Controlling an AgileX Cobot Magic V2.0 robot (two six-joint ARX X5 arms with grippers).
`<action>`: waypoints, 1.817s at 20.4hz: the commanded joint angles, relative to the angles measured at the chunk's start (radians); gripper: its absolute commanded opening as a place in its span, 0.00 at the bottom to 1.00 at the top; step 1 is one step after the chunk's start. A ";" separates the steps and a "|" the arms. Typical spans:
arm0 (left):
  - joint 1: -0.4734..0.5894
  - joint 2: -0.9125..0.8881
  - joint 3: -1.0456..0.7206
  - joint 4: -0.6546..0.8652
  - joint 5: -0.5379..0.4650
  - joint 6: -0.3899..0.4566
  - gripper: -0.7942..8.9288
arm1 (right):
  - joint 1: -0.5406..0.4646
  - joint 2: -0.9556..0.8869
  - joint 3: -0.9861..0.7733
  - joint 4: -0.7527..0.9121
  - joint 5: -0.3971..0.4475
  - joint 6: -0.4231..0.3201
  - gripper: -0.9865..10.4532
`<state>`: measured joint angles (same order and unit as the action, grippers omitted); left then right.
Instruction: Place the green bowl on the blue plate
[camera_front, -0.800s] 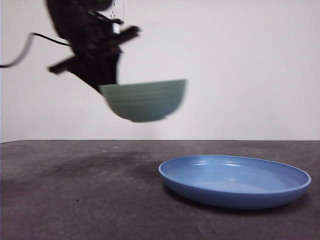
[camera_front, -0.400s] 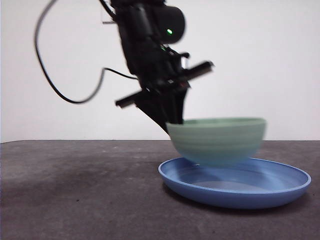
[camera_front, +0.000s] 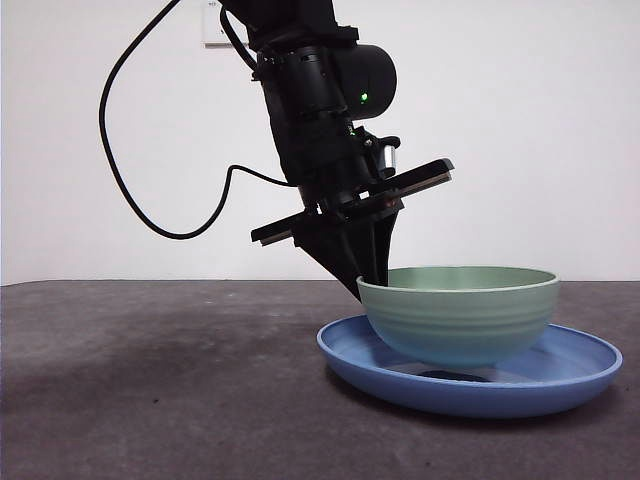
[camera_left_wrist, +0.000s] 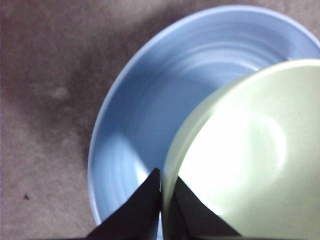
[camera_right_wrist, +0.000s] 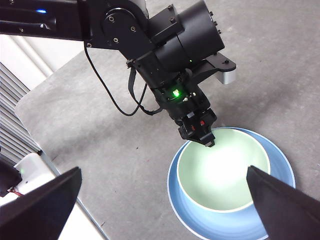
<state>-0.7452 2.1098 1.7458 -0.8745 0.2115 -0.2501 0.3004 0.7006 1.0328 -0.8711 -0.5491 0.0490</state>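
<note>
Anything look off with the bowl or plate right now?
Nothing stands out. The green bowl sits upright inside the blue plate, the left gripper clamped on its rim. No spill or damage shows.

dark grey matte surface (camera_front: 150, 400), faint smudges; plain white wall (camera_front: 520, 130) behind; white box (camera_right_wrist: 27, 172) at surface edge

The front camera is sitting low, looking level across the table (camera_front: 150, 400), a short way back from the green bowl (camera_front: 458, 315) and blue plate (camera_front: 560, 385). The left wrist camera is looking down from very close, the bowl (camera_left_wrist: 250, 165) filling its 4 o'clock side. The right wrist camera is looking down from high up. All three are sharing the bowl and plate.
</note>
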 joint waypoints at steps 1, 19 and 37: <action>-0.016 0.014 0.028 0.015 0.002 -0.004 0.11 | 0.004 0.003 0.019 0.009 -0.001 -0.001 0.57; 0.005 -0.137 0.214 -0.397 0.001 0.235 0.66 | 0.004 0.003 0.019 0.003 -0.001 -0.001 0.57; 0.011 -1.077 -0.480 -0.090 0.002 0.248 0.73 | 0.004 0.004 0.019 0.002 -0.001 0.000 0.57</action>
<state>-0.7288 1.0336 1.2659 -0.9771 0.2119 0.0143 0.3008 0.7006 1.0328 -0.8753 -0.5491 0.0490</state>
